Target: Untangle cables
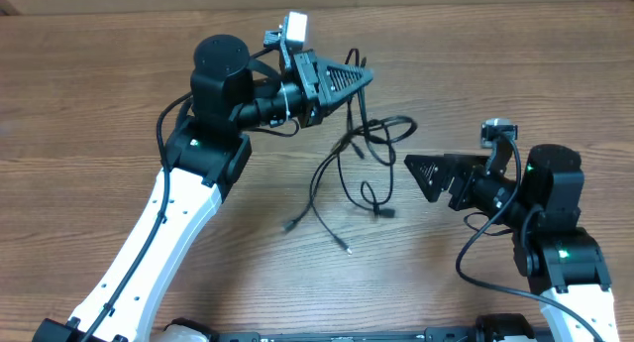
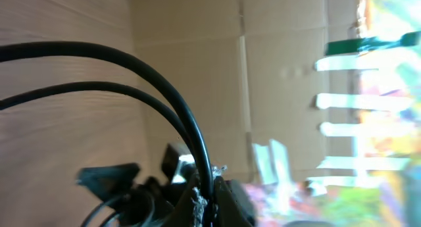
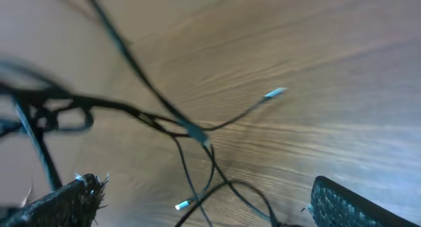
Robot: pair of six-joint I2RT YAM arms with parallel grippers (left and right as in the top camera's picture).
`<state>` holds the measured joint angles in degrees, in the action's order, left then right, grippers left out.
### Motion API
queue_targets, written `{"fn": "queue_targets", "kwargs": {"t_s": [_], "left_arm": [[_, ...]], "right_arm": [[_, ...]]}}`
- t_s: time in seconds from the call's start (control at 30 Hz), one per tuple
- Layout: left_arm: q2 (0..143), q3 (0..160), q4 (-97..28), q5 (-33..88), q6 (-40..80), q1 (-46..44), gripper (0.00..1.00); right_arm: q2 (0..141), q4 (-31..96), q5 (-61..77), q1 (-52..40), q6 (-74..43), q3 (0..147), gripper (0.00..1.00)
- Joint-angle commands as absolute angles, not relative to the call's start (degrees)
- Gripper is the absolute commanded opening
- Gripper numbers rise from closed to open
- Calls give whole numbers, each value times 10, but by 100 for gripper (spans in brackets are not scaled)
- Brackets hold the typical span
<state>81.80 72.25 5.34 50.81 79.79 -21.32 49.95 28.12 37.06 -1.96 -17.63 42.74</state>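
Holding one end high, your left pincer (image 1: pixel 363 76) is clamped on the cables (image 1: pixel 355 146), apparently so they hang loose above the worktop (image 1: pixel 535 64). Your right pincer (image 1: pixel 414 165) stands spread wide just beside them, placed to take a strand.

Wooden table (image 1: pixel 99 84), tangled black cables (image 1: pixel 359 144) hanging above
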Motion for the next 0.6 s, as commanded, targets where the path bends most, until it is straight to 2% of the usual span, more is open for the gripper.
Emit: {"fn": "queue_targets", "kwargs": {"t_s": [0.0, 0.17, 0.57], "left_arm": [[816, 729, 75, 557, 898, -210, 4], [816, 729, 76, 583, 900, -219, 4], [816, 729, 72, 579, 898, -221, 4]], "right_arm": [[492, 276, 441, -18, -113, 432, 100], [492, 274, 512, -18, -69, 432, 100], [492, 287, 487, -18, -74, 432, 100]]}}
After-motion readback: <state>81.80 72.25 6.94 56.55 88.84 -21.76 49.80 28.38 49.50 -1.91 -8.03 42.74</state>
